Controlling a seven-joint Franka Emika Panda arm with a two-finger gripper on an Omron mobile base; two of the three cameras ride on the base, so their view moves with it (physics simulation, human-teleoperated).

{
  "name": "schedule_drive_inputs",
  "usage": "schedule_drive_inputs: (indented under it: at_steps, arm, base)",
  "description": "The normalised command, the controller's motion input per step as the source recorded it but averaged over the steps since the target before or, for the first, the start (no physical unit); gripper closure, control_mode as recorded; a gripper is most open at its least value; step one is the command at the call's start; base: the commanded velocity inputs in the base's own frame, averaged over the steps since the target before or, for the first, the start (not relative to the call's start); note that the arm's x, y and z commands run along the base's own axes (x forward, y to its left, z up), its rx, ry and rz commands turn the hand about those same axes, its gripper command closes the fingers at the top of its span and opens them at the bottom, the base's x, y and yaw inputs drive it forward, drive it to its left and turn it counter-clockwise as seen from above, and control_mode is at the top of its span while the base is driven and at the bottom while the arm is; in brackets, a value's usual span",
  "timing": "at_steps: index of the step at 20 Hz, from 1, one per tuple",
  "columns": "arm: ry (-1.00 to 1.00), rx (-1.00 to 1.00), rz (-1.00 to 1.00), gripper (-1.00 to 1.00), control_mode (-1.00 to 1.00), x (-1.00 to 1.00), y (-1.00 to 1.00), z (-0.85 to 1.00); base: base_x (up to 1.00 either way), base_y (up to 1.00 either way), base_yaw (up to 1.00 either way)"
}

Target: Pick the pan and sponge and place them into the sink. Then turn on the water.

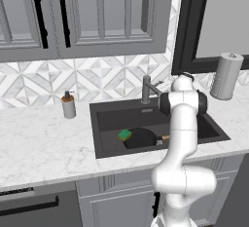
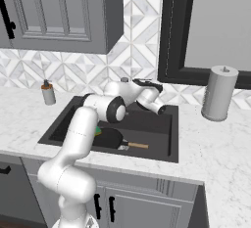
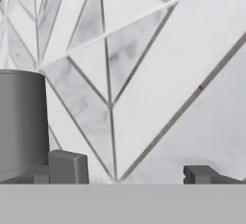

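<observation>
Hand view has the gripper (image 3: 129, 172) with its fingers spread wide and empty, facing the tiled wall, and the faucet (image 3: 21, 119) standing just to one side of one fingertip (image 3: 67, 168). The pan (image 1: 141, 137) and sponge (image 1: 125, 135) lie in the sink (image 1: 104, 111). No stream is visible; the tap is probably off.

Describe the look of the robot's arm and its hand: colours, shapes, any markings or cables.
The arm is glossy white, built of rounded tubular links that swell into bulbous joints. The joints carry dark, nearly black round caps, clearest at the elbow. The hand ends in two small, blocky dark grey fingers. No cables, logos or markings are visible.
</observation>
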Motion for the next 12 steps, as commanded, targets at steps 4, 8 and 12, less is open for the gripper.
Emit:
schedule_drive_inputs:
  at_steps: [4,8,12]
  arm:
    - [0.02,0.0,0.0,1.0,-1.0,0.2,0.0,-0.14]
    - [0.02,0.03,0.0,1.0,-1.0,0.13,-0.19,-0.12]
    - [0.05,0.06,-0.03,1.0,-1.0,0.02,-0.43,-0.1]
  base:
    - [0.0,0.0,0.0]
    - [0.0,0.0,0.0]
    - [0.0,0.0,0.0]
